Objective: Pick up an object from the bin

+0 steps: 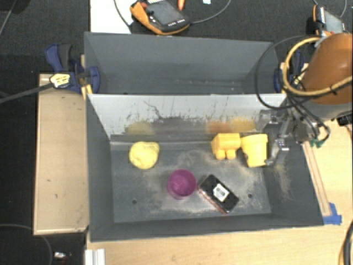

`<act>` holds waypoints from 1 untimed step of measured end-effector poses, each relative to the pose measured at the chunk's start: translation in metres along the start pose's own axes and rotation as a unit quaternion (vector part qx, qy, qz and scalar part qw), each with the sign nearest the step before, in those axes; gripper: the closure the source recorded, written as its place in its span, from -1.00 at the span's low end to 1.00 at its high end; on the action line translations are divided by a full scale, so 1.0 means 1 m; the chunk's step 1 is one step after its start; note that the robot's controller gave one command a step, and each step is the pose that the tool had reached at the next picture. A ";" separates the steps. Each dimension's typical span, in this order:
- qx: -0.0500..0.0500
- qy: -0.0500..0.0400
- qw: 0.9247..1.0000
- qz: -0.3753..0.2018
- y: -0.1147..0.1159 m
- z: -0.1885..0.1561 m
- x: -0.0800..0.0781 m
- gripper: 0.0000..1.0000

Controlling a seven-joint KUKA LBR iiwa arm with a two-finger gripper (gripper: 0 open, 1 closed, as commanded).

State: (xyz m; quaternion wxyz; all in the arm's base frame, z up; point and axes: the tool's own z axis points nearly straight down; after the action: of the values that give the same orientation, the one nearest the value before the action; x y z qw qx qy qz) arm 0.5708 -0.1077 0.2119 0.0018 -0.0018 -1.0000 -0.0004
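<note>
Notes from beside the bin, single moment.

Bin: grey metal with sloping walls. The floor is scuffed and dusty, and five loose things lie on it, spread out rather than heaped.

Arm: it reaches in from the right, with an orange cover on the wrist and cables looped round it. The jaws hang low at the right side of the bin floor, close under the right wall. They sit against the right-hand face of a pale yellow cup, or very nearly so. From where I stand I cannot tell whether the jaws are spread or pressed together, nor whether the cup is between them.

Thing nearest the jaws: that pale yellow cup, at the back right of the floor, near the foot of the back wall.

Others, going left and forward:
- A deeper yellow chunky piece (stepped shape, like joined bricks) lies just beside the cup on its left. I cannot tell if the two touch.
- A small black box with a white label lies tilted at front centre-right.
- A round magenta thing (cup-like, seen from above) is just left of the black box.
- A yellow rounded lump lies at back left, well apart from the jaws.
</note>
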 end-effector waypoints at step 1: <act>0.001 -0.004 1.000 -0.002 0.001 -0.004 -0.002 -1.00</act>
State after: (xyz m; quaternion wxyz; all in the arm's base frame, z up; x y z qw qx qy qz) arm 0.5725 -0.1071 0.2160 -0.0021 0.0005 -1.0000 0.0003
